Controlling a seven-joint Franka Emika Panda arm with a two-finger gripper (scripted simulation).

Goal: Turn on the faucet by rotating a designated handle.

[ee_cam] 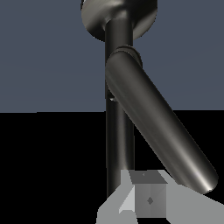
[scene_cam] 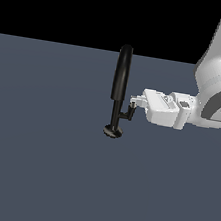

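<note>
My white two-fingered gripper reaches in level from the exterior view's right, its fingertips right at the upturned end of the short thin black L-shaped handle. From the wrist I see one pale grey finger close up, with the handle running as a glossy dark bar just beside it; I cannot tell whether my fingers are apart or closed on it.

The handle branches sideways off the thin upright stem of the glossy black faucet, on the side facing my hand. Above the stem rises the thick arched spout, and below it sits the small round disc base, resting on the flat slate-blue floor.
</note>
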